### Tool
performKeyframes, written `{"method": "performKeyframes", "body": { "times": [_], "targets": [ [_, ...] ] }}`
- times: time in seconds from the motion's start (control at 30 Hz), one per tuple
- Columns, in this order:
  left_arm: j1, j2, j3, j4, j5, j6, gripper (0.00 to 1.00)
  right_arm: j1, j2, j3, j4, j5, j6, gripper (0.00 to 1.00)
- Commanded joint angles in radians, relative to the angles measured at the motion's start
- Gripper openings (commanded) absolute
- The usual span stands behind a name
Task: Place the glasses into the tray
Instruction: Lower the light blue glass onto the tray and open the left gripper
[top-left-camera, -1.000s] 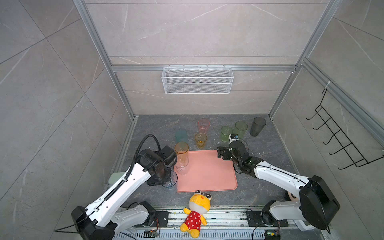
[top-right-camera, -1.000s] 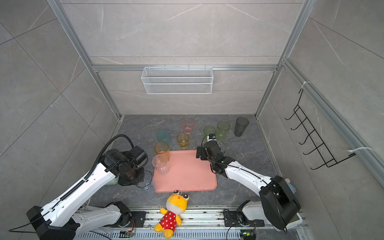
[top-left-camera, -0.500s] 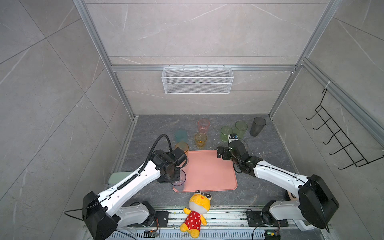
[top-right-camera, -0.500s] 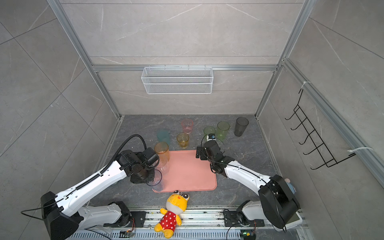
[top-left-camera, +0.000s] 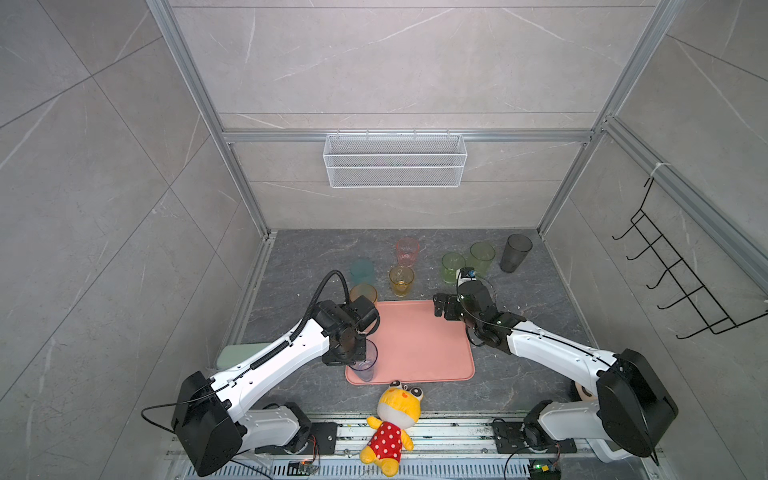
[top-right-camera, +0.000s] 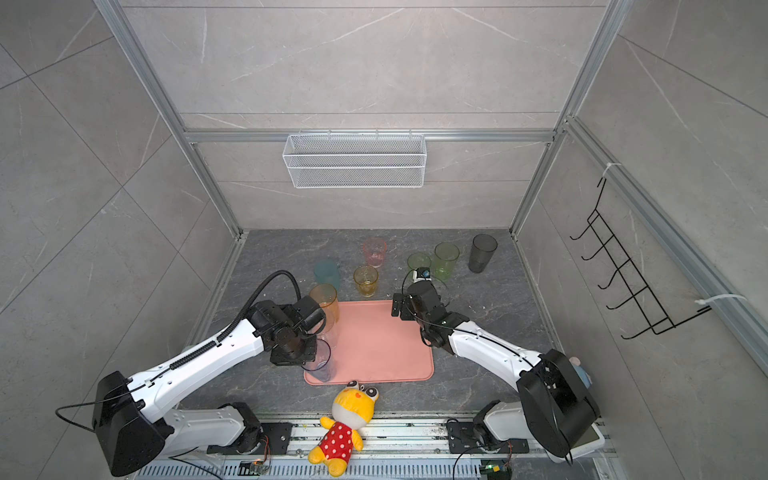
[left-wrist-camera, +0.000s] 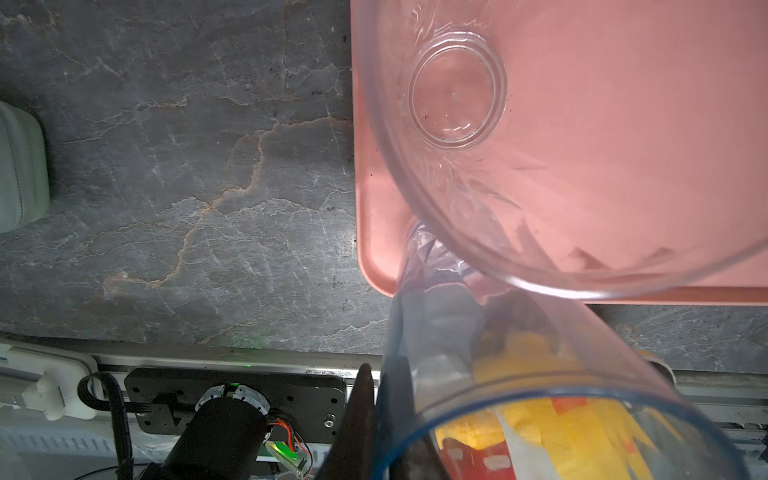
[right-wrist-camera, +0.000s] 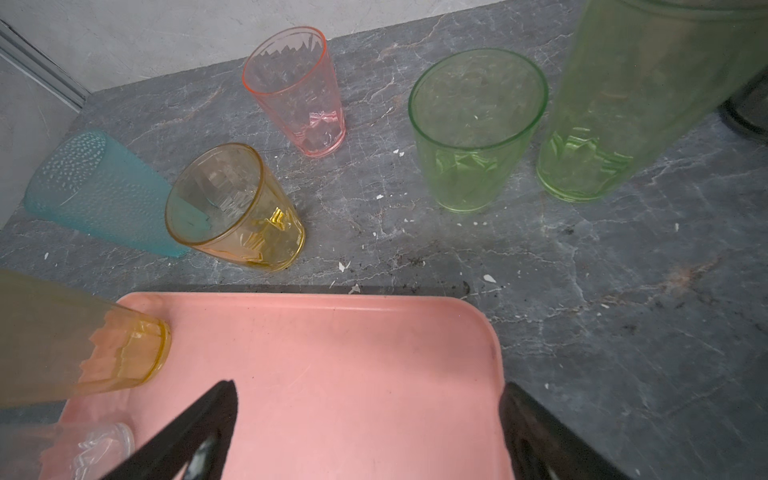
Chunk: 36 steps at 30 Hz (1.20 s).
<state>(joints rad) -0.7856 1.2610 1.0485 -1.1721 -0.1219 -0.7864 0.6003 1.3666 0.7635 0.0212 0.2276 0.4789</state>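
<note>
Pinching the rim wall of the blue-tinted tumbler (top-left-camera: 366, 370), the left claw (top-left-camera: 357, 355) is clenched, the tumbler's base at the near-left corner of the tray (top-left-camera: 415, 345); seating cannot be confirmed. Step in hand, as judged: placement. Next: lower, release, withdraw straight up, avoiding the clear tumbler (left-wrist-camera: 457, 95) just beside. The right claw (right-wrist-camera: 368, 399) hangs released over the far-right corner. Tumblers: thin, translucent, tapered. Tray: smooth, low-rimmed.

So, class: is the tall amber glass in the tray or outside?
Inside: the right wrist view shows the amber glass standing within the rim of the tray, at a corner.
</note>
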Motion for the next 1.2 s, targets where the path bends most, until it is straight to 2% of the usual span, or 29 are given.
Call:
{"method": "performKeyframes", "body": {
  "times": [0.0,0.27,0.57,0.9,1.17],
  "targets": [
    [-0.005,0.014,0.006,0.0,0.013,-0.006,0.0,0.005,0.014,0.03,-0.015,-0.008,-0.006,0.99],
    [-0.004,0.033,0.017,-0.011,0.008,0.002,0.0,0.004,0.02,0.034,-0.019,-0.01,-0.005,0.99],
    [-0.005,0.057,0.05,-0.022,-0.013,0.002,0.1,0.004,0.028,0.042,-0.025,-0.013,-0.004,0.99],
    [-0.004,0.061,0.06,-0.029,-0.037,-0.002,0.11,0.004,0.031,0.043,-0.028,-0.013,-0.004,0.99],
    [-0.005,0.066,0.08,-0.04,-0.048,-0.011,0.3,0.004,0.033,0.046,-0.032,-0.016,-0.005,0.99]
  ]
}}
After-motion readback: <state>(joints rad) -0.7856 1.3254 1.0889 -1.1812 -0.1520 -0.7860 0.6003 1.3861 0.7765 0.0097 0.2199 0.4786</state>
